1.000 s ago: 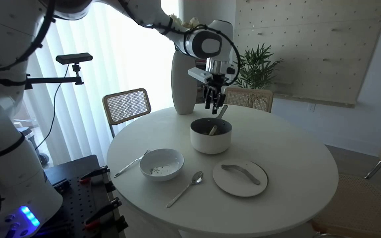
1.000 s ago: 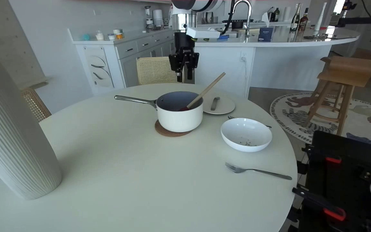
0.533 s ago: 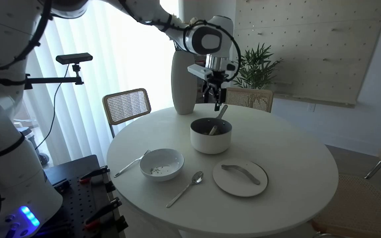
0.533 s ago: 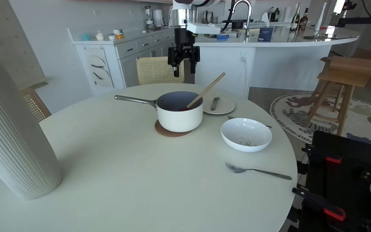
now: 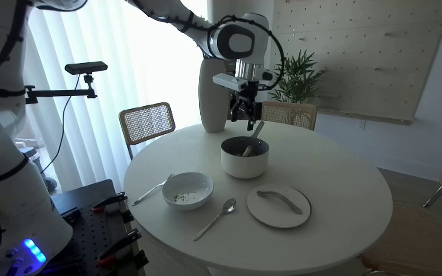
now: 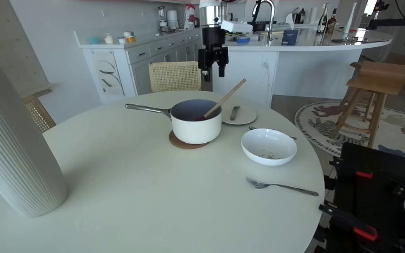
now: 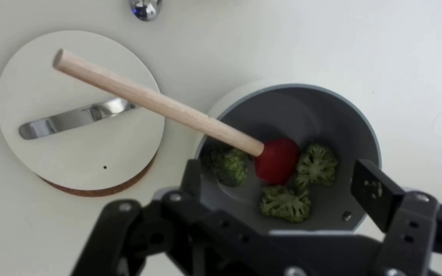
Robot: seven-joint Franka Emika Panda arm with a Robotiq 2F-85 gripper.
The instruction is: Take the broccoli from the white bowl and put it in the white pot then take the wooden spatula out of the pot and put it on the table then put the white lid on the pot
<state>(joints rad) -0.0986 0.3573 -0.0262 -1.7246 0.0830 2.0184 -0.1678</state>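
Observation:
Three green broccoli pieces [image 7: 230,166] lie on the dark floor of the white pot [image 6: 195,131]. Small crumbs dot the bottom of the white bowl [image 6: 269,140]. The wooden spatula [image 7: 159,101] leans in the pot, its red head among the broccoli and its pale handle sticking out over the rim. Beside the pot lies the white lid [image 7: 79,76] with a curved metal handle, on a brown mat. My gripper [image 5: 242,122] hangs above the pot, near its long handle in an exterior view. In the wrist view its fingers [image 7: 376,193] stand wide apart, holding nothing.
A fork [image 6: 280,187] and a spoon [image 5: 221,216] lie beside the bowl. Under the pot is a brown mat [image 6: 185,142]. A tall ribbed vase [image 6: 19,147] stands on the table, and chairs [image 5: 148,122] surround it.
My gripper has spread its fingers from a narrower gap. It has risen slightly and shifted a little sideways above the pot. The pot, spatula, lid and bowl have stayed put.

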